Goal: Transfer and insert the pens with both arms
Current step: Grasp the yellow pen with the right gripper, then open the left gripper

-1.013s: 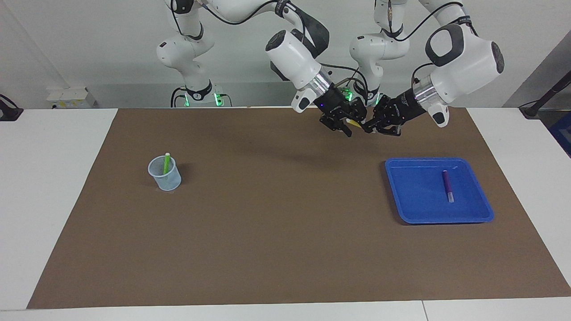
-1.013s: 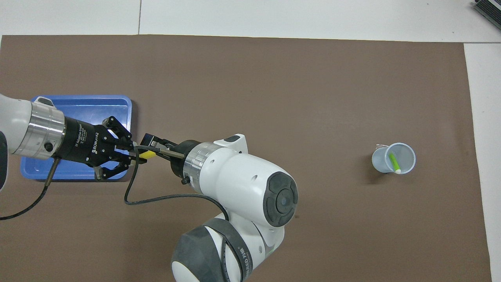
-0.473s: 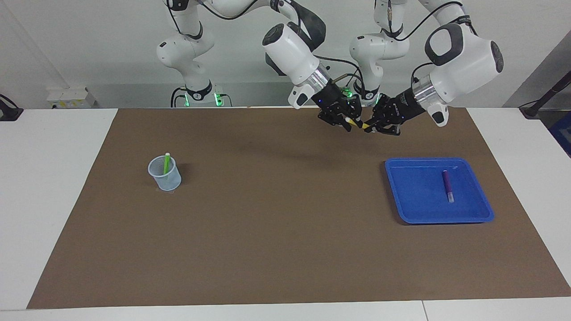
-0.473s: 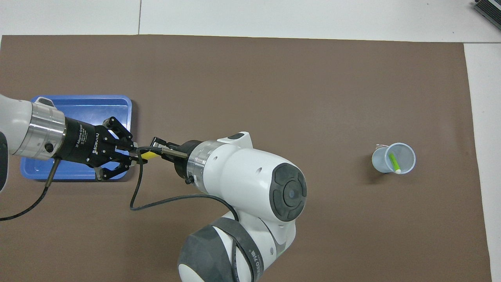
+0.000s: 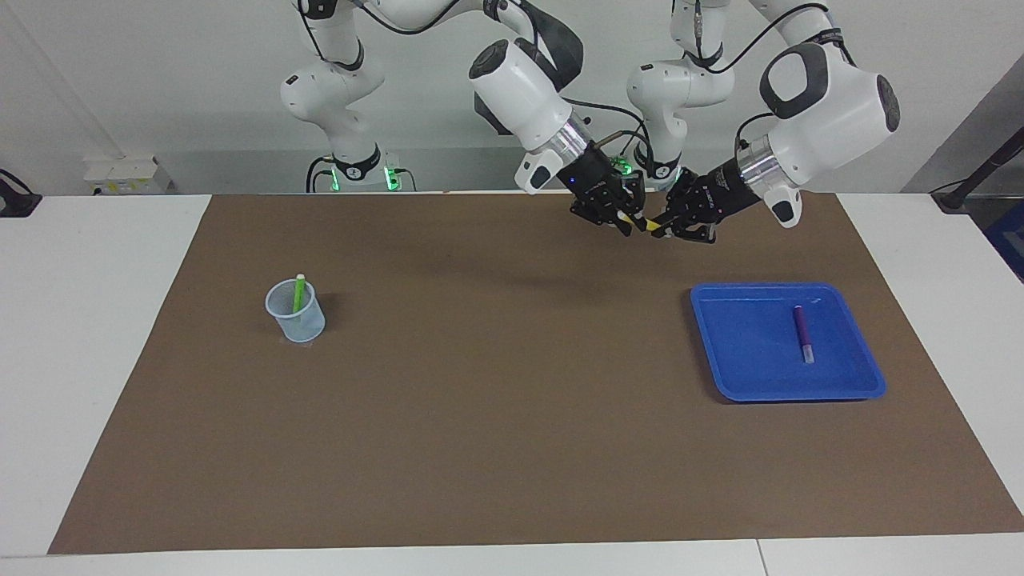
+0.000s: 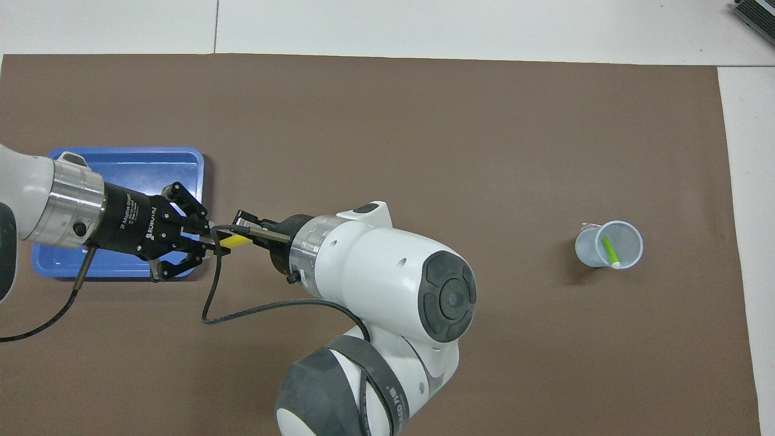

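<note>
Step in hand: you are at the handover of the yellow pen (image 6: 233, 241); both arms meet in the air over the brown mat (image 5: 496, 384), toward the left arm's end of the counter (image 5: 96, 360) and beside the blue tray (image 5: 872, 382).
Left end effector (image 5: 658, 228): clenched on one end of the yellow pen; it comes in over the tray's edge.
Right end effector (image 5: 630, 223): closing around the pen's other end (the fingertips do not grip it yet); so only the left holds the pen now.
Next move: I judge the left end effector should let go once the right one has gripped, then back off straight along the pen so it does not drag it askew; only after that should the right arm carry it toward the cup (image 5: 295, 310).
Yellow pen: slim and short; only a small yellow stretch shows between the two end effectors, lying roughly level.
Green pen (image 5: 299, 292): already standing tilted in the translucent cup, at the right arm's end of the mat.
Purple pen (image 5: 802, 334): lying flat in the tray, pale end pointing away from the robots; not yet fetched.
</note>
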`<state>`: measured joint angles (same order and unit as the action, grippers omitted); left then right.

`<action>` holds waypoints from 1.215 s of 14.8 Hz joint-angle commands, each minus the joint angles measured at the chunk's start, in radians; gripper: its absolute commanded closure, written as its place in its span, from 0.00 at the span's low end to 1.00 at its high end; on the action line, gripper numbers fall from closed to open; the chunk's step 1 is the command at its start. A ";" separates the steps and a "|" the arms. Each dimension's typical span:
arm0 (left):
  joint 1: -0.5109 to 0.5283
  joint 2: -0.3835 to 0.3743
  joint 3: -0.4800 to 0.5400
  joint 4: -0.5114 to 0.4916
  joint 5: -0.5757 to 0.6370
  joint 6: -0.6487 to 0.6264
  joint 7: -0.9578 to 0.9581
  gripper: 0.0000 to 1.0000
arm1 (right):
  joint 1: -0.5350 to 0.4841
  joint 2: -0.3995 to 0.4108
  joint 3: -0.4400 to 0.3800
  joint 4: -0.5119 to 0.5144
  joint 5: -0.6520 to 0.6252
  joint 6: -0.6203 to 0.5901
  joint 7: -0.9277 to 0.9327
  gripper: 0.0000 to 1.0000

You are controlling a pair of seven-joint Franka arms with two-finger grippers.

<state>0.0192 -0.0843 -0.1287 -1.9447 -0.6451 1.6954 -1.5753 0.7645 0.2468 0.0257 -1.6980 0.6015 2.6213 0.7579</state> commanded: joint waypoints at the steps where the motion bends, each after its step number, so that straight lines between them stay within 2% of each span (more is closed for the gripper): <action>1: -0.007 -0.038 0.014 -0.031 -0.014 0.020 -0.019 1.00 | -0.017 -0.009 0.005 -0.011 -0.025 -0.015 0.018 1.00; 7: -0.008 -0.043 0.014 -0.037 -0.028 0.021 -0.011 1.00 | -0.025 -0.009 0.005 -0.011 -0.025 -0.015 0.017 1.00; 9: -0.025 -0.043 0.014 -0.039 -0.027 0.026 -0.006 0.59 | -0.028 -0.009 0.005 -0.011 -0.025 -0.017 0.014 1.00; 11: -0.036 -0.044 0.014 -0.040 -0.025 0.035 -0.006 0.51 | -0.030 -0.009 0.005 -0.014 -0.025 -0.024 0.011 1.00; 14: -0.036 -0.051 0.014 -0.040 -0.025 0.030 -0.006 0.51 | -0.045 -0.018 0.003 -0.029 -0.026 -0.055 -0.046 1.00; 16: -0.036 -0.058 0.014 -0.045 -0.022 0.029 0.001 0.52 | -0.066 -0.046 0.002 -0.055 -0.026 -0.116 -0.122 1.00; 18: -0.036 -0.078 0.014 -0.066 -0.011 0.017 0.154 0.52 | -0.114 -0.067 0.002 -0.068 -0.026 -0.193 -0.214 1.00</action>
<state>-0.0006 -0.1081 -0.1289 -1.9489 -0.6527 1.7060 -1.5348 0.7019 0.2356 0.0206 -1.7152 0.5928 2.4958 0.6277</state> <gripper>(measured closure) 0.502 0.824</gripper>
